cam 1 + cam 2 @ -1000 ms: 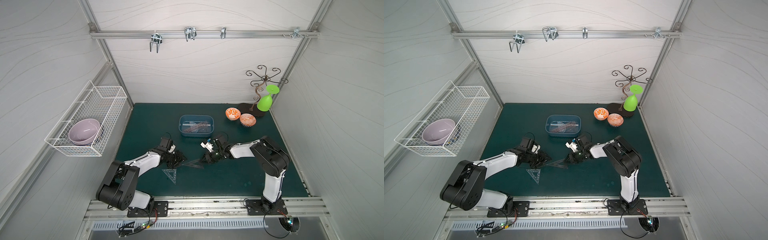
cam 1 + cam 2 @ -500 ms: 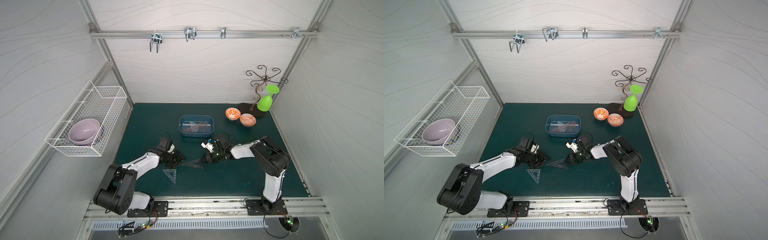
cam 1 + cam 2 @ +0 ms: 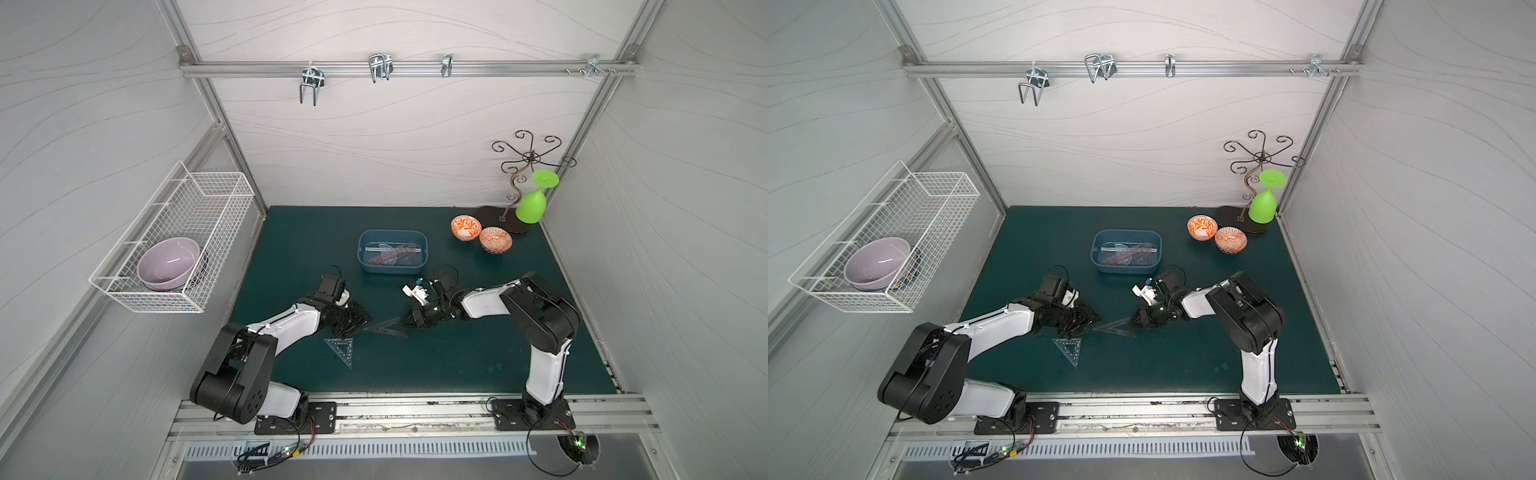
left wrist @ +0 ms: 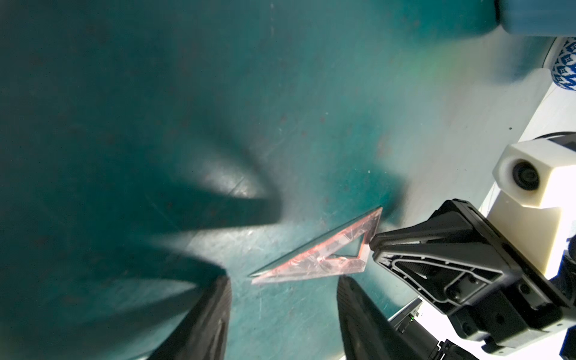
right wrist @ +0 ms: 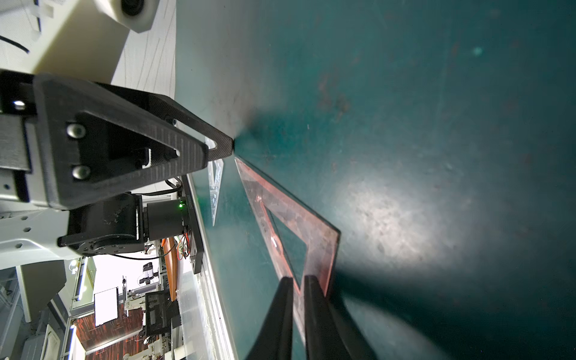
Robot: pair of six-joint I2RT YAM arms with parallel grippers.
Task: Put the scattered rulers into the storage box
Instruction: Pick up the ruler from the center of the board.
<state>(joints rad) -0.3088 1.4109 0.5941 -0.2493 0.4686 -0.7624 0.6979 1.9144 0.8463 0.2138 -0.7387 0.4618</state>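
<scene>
Right claw (image 5: 298, 282) pinched shut on dark triangle (image 5: 322, 249) edge; left claw (image 4: 282, 280) half-spread, untouching, at its sharp tip.

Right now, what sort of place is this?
Probably a robot test booth in a lab: a left arm and right arm bolted to a metal rail, plain white panel walls, and a green mat holding a blue box.
</scene>
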